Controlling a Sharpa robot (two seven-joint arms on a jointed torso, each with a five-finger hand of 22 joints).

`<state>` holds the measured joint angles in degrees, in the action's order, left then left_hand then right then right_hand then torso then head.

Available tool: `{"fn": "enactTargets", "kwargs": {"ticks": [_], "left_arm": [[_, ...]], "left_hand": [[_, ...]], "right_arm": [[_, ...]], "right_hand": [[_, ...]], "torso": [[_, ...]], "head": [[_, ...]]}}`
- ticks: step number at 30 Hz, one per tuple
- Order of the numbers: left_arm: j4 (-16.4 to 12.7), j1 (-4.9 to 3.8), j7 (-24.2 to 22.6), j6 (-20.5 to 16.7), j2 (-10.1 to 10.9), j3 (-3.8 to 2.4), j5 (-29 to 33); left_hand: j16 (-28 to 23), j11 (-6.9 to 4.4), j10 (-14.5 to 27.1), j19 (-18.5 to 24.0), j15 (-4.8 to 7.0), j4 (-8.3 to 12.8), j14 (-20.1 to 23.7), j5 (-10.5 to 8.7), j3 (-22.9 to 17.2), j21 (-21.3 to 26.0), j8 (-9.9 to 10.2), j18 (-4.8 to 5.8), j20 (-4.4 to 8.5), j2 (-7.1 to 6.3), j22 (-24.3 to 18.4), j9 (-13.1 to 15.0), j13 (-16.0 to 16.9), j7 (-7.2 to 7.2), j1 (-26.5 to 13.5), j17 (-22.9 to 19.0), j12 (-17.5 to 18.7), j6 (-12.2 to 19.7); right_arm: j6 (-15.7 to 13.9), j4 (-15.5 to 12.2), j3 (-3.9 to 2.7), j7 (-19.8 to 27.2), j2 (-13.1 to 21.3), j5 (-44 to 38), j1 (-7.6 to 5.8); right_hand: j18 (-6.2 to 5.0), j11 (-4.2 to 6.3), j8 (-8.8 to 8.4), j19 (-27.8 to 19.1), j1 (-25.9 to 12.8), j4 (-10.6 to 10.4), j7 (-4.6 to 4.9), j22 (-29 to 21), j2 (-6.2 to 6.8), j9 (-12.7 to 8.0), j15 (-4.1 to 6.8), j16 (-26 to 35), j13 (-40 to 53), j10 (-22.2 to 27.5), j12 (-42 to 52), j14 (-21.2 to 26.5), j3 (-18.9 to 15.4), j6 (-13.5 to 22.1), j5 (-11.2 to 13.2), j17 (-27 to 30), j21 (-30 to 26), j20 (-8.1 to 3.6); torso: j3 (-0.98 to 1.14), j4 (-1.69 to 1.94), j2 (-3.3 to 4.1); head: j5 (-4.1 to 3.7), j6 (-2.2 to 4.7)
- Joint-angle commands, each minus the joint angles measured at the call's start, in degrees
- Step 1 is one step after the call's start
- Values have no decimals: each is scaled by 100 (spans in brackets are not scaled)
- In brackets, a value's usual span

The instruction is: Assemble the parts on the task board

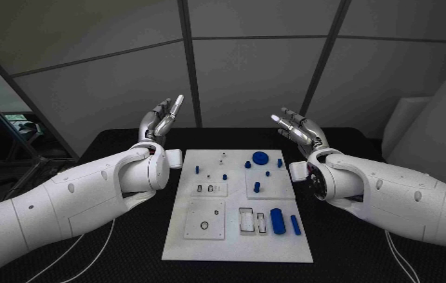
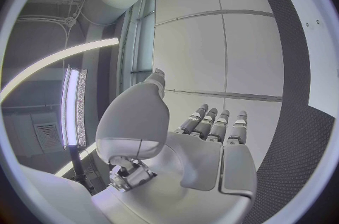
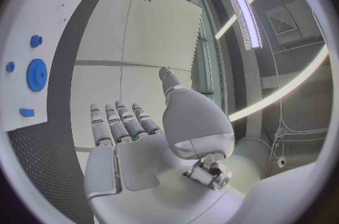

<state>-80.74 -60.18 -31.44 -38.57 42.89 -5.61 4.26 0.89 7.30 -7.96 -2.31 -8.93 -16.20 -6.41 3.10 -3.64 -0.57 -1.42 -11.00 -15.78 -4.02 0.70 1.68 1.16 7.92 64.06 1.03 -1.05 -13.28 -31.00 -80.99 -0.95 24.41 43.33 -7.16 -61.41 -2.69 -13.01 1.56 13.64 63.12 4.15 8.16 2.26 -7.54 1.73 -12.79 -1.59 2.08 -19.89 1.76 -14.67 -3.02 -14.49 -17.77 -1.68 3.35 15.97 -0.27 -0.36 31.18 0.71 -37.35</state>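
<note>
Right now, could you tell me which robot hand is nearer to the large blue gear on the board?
Right. The right robot hand is raised just beyond the blue gear; the left robot hand is raised off the task board's opposite side.

A robotics lab or test cell is showing here. A black cloth-covered table point(image 1: 353, 257) is standing inside an enclosure of pale grey wall panels point(image 1: 251, 77) joined by dark metal struts point(image 1: 189, 44), which are rising just behind the table. Above the table, long white strip lights point(image 3: 245, 15) and a square ceiling air vent point(image 3: 286, 20) are showing. Thin white cables point(image 1: 88, 247) are trailing across the table's near edge.
</note>
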Motion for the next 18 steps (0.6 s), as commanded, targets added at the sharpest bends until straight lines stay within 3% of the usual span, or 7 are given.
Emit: {"fn": "enactTargets", "kwargs": {"ticks": [1, 5, 8, 11, 14, 15, 18], "left_arm": [[2, -10, -217, 241, -8, -9, 84], [2, -10, -217, 241, -8, -9, 84], [35, -9, -156, 394, 49, -8, 111], [39, -9, -125, 489, 80, -7, 106], [32, -9, -42, 649, 131, -7, 28], [17, -9, -5, 710, 160, -7, -27], [-69, -9, 128, 892, 271, -6, -242]], "left_hand": [[21, 15, -36, -12, -60, -61, -2, 28, -6, -28, -32, 69, -67, -8, 6, 8, 9, 127, 176, 8, -16, -64], [35, 74, -100, -29, -107, -53, -77, 26, -23, -37, -39, 70, -78, 7, 12, 14, 18, 180, 213, 20, -28, -113], [109, 260, -387, -105, -197, -45, -423, 25, -40, -74, -78, 103, -98, 4, 36, 40, 49, 352, 343, 67, -69, -363], [365, 447, -968, -595, -382, -4, -1272, 17, -70, -306, -183, 270, -111, -8, 176, 100, 109, 497, 613, 182, -173, -897], [836, 692, -2447, -2046, -411, 156, -2793, 17, -101, -1023, -385, 318, -100, 58, 550, 197, 254, 578, 994, 358, -519, -1848], [1031, 678, -3087, -2769, -343, 239, -3411, 5, -93, -1382, -442, 264, -95, 104, 718, 220, 302, 576, 1101, 423, -676, -2166], [1249, 477, -4025, -3606, -124, 481, -4203, 7, -45, -1781, -624, 69, -63, 193, 856, 290, 323, 603, 1345, 503, -891, -3160]], "right_arm": [[871, 91, -16, -301, -23, -567, -26], [1051, 172, -25, -365, -36, -676, -40], [751, 309, -27, -272, -8, -1833, -41], [693, 390, -29, -339, -2, -2441, -42], [732, 469, -31, -468, -8, -3146, -59], [785, 505, -32, -531, -24, -3404, -80], [1015, 638, -34, -752, -110, -4138, -181]], "right_hand": [[-131, -44, 43, 129, 432, 206, 709, 37, -19, 26, -49, -38, 23, -237, 56, -264, 30, -206, -48, -26, 104, 87], [-348, -167, 207, 596, 939, 630, 821, 131, -14, 121, -119, -273, 114, -1282, 231, -1497, 153, -1037, 21, -146, 328, 65], [-548, -24, 514, 1403, 1332, 1004, 747, 287, -34, 268, 52, -627, 226, -2812, 544, -2963, 316, -2368, 107, -255, 705, 74], [-743, 160, 666, 2294, 1416, 1245, 623, 440, -52, 296, 244, -752, 147, -3389, 616, -3607, 507, -3380, 108, -225, 1129, 82], [-804, 301, 664, 2667, 1533, 1259, 536, 499, 68, 249, 393, -843, 137, -3814, 578, -4177, 805, -3748, 81, -232, 1344, -11], [-806, 332, 654, 2767, 1543, 1266, 504, 516, 108, 236, 441, -855, 137, -3918, 557, -4321, 898, -3830, 85, -235, 1403, -50], [-803, 410, 592, 3124, 1476, 1257, 420, 589, 265, 209, 614, -899, 140, -4239, 459, -4851, 1205, -4047, 140, -259, 1632, -213]], "torso": [[-1, -1, 0], [-1, -1, 0], [-3, -5, 13], [-8, 0, 13], [-12, 5, 8], [-14, 3, 9], [-19, -18, 28]], "head": [[1, 0], [1, 0], [11, -63], [10, -91], [5, -123], [6, -122], [9, -122]]}}
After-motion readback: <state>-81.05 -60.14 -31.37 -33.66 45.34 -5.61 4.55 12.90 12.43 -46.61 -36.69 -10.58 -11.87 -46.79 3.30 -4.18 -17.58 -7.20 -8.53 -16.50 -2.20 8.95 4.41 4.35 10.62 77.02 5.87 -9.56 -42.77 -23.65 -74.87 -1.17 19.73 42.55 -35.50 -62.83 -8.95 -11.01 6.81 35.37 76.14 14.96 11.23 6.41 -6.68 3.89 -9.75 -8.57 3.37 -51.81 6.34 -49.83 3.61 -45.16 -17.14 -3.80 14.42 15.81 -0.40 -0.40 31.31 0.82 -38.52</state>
